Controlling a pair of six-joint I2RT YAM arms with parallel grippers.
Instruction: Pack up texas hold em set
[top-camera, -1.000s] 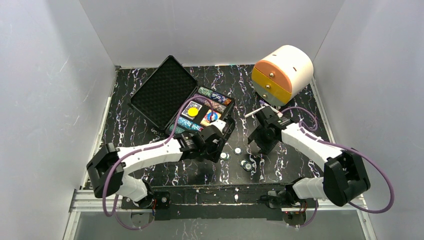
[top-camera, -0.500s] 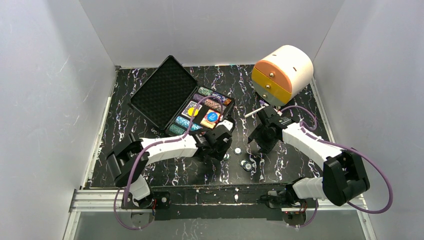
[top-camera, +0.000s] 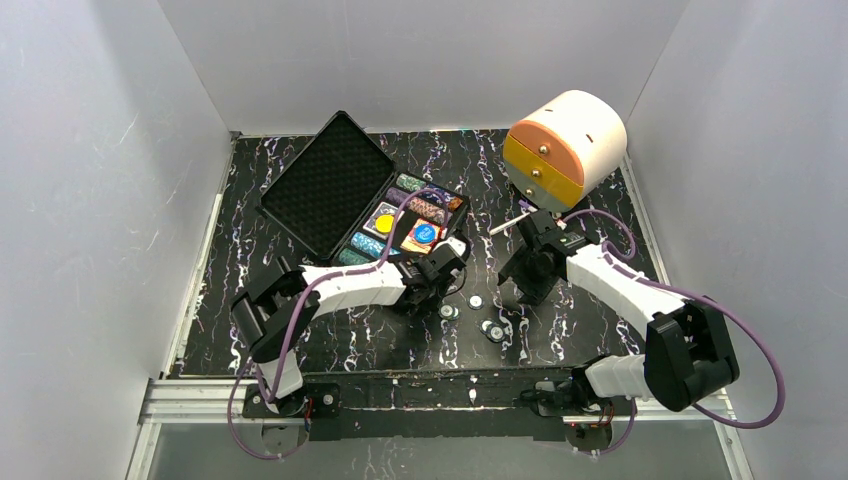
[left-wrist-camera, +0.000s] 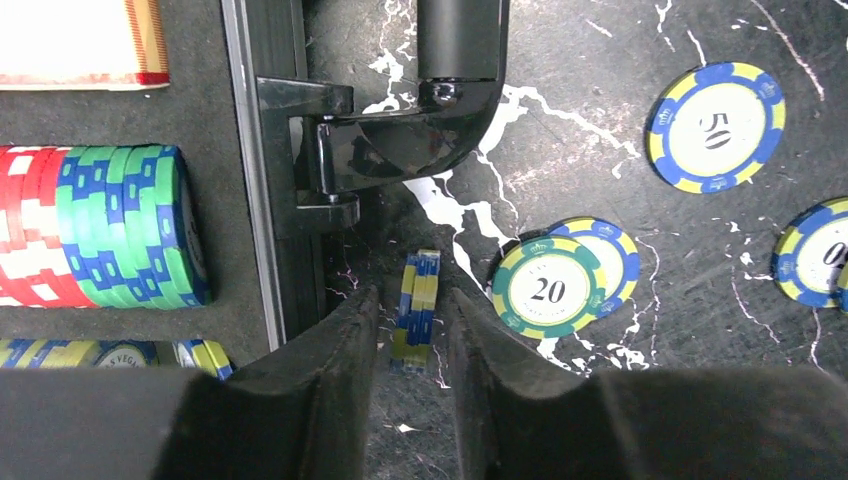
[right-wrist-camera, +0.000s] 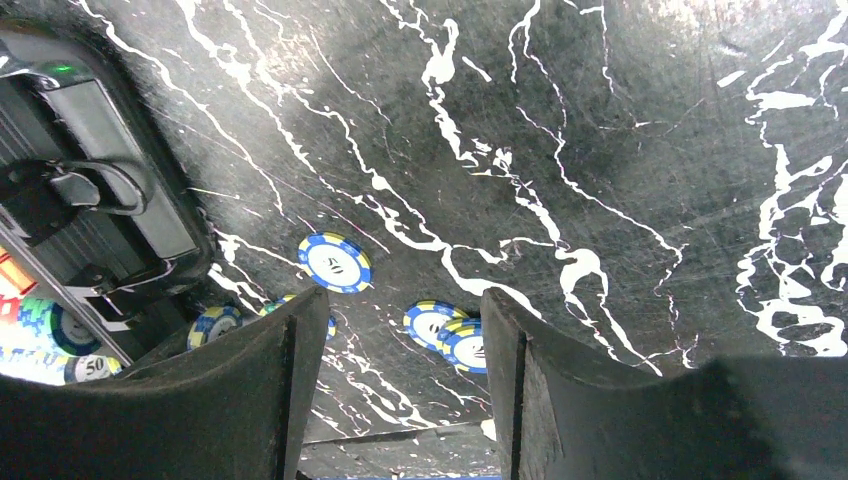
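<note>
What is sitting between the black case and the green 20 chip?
A small stack of blue-and-yellow chips standing on edge, with the jaws of the left gripper on either side. The left wrist view shows it.

A glossy black top with white veining is seen on the table (left-wrist-camera: 600, 80). The case (left-wrist-camera: 215, 110) is lined with matt grey foam; its handle (left-wrist-camera: 420, 140), at twelve o'clock, is shiny plastic. The chips (left-wrist-camera: 715, 125) are smooth, the left gripper (left-wrist-camera: 413, 310) matt black.
</note>
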